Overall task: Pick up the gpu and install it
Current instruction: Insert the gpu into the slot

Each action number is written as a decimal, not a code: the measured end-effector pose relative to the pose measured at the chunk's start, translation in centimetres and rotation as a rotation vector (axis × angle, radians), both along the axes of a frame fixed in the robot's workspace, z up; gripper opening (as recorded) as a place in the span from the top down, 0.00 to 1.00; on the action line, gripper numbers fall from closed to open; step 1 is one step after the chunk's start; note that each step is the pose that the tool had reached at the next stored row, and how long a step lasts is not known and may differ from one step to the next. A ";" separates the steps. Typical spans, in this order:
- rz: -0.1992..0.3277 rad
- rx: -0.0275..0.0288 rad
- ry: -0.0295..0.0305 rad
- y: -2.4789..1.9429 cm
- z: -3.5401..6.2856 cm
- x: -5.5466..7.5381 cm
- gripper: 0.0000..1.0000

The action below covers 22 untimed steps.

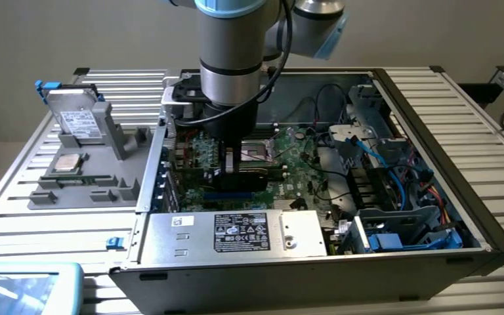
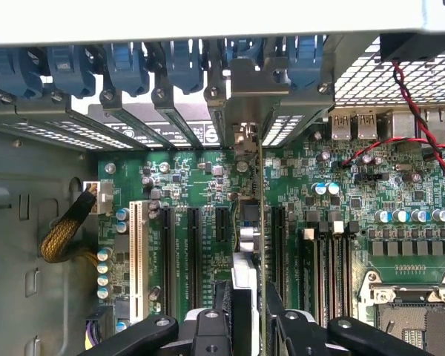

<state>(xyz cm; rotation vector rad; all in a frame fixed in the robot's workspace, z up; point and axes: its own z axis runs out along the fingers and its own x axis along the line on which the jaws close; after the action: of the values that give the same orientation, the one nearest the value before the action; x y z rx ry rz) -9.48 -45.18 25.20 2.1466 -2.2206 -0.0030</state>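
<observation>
— Right, the gpu (image 1: pixel 256 172) is down inside the open case (image 1: pixel 322 282), standing on edge over the motherboard (image 2: pixel 185 178). What worries you?

— Alignment, mostly. Its lower edge runs along the row of black expansion slots (image 2: pixel 194 252), and if it sits a touch off its slot, a push down could bend the card or scrape the board. The metal bracket (image 2: pixel 241 130) at the far end also has to meet the rear opening of the case; catch the frame there and the card will tilt.

— Seated already?

— Can't tell from where I'm standing; the contact edge is hidden.

— And the grip?

— The gripper (image 2: pixel 245 326) has its jaws drawn narrow on the card, one each side of its upper edge near the middle, so the gpu hangs straight below them. Held like that, I'd guess the bracket end could lag. Everything else on the worktop (image 1: pixel 462 118) is well apart.
</observation>
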 end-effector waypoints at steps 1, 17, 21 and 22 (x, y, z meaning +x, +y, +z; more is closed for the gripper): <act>0.000 0.0000 0.0000 0.00 0.00 0.0 0.72; 0.000 -0.0015 -0.0010 0.29 -0.11 0.0 0.72; 0.000 -0.0057 -0.0008 0.29 -0.29 0.0 0.72; 0.000 -0.0066 -0.0006 0.28 -0.29 0.0 0.72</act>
<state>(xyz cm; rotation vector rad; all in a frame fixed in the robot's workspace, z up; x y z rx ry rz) -9.48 -44.90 24.91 2.1436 -2.2178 0.0050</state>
